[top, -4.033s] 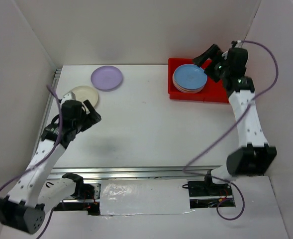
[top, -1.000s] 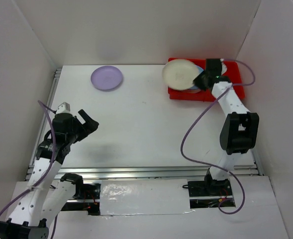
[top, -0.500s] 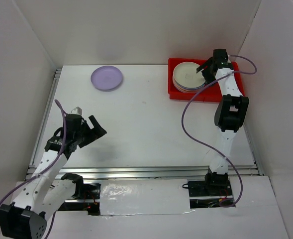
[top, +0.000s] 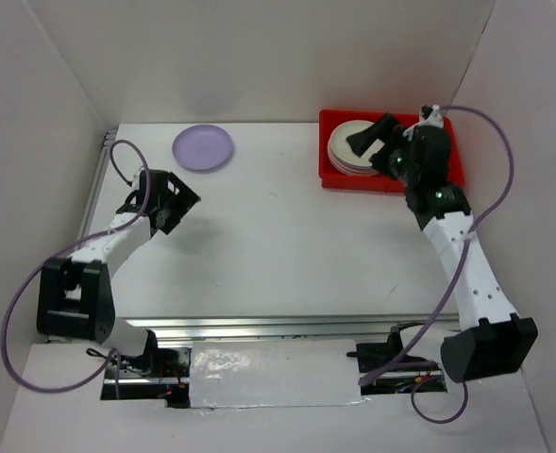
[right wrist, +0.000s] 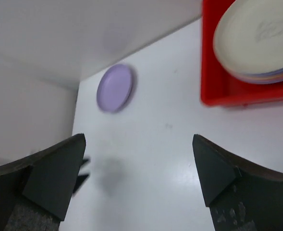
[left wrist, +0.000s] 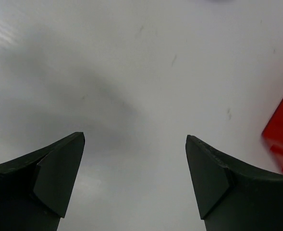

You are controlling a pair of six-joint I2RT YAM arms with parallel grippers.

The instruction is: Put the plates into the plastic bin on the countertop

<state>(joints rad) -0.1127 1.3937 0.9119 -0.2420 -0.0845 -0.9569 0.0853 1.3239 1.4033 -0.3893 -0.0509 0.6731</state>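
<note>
Nearest, along the front edge of the white desk: metal rail and both arm bases.

Farther in, on the left side: left pincer, low over bare desk, spread as wide as it goes, gripping nothing. Seen from its own wrist: only white surface between the two dark fingers, plus a red corner at the right edge.

Farther in, on the right: right pincer, raised over the red bin, likewise gaping fully, holding nothing.

In the bin's left half: stack of plates, cream plate on top, purple, blue and orange rims peeking out beneath it.

Farthest, near the back wall on the left: single purple plate lying flat on the desk, well apart from the bin and from the right pincer.
</note>
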